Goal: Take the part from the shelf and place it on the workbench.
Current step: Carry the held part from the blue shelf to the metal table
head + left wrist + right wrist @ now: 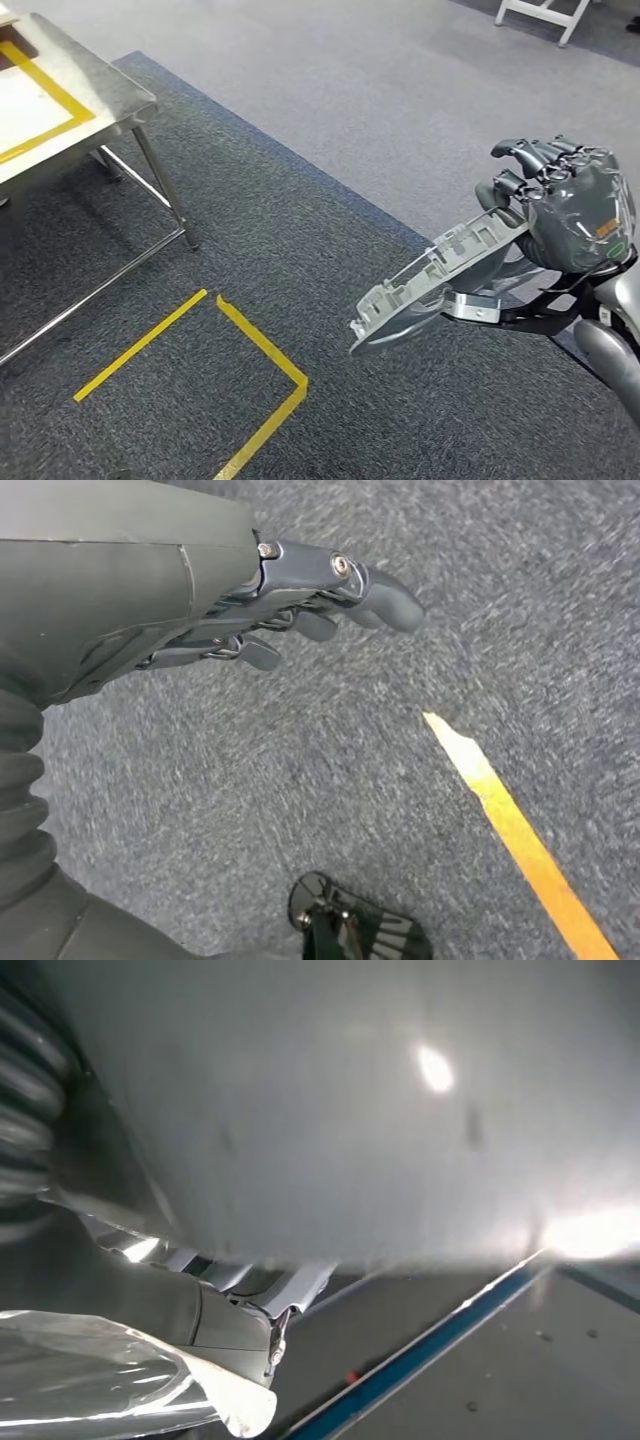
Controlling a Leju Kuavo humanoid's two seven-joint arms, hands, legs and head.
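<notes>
Right hand: the right hand (577,205) is up in the air over the dark carpet (302,250). Its fingers are curled round one end of the part.
Part: the part (430,280) is long, flat and silver-grey, with little ribs on top. It sticks out from the hand and tilts down at the far end. It touches nothing but the hand. In the right wrist view the part (340,1110) is a big grey blur, very close.
Left hand: the left hand (249,600) hangs over the carpet. Its fingers (385,592) are stretched out, a little apart, and hold nothing.
Workbench: the workbench (113,95) is well apart from the part. It has a shiny metal top and thin metal legs. Yellow tape (53,90) makes a box on its top.
Floor: more yellow tape lines (260,345) lie on the carpet between the workbench and the part.
</notes>
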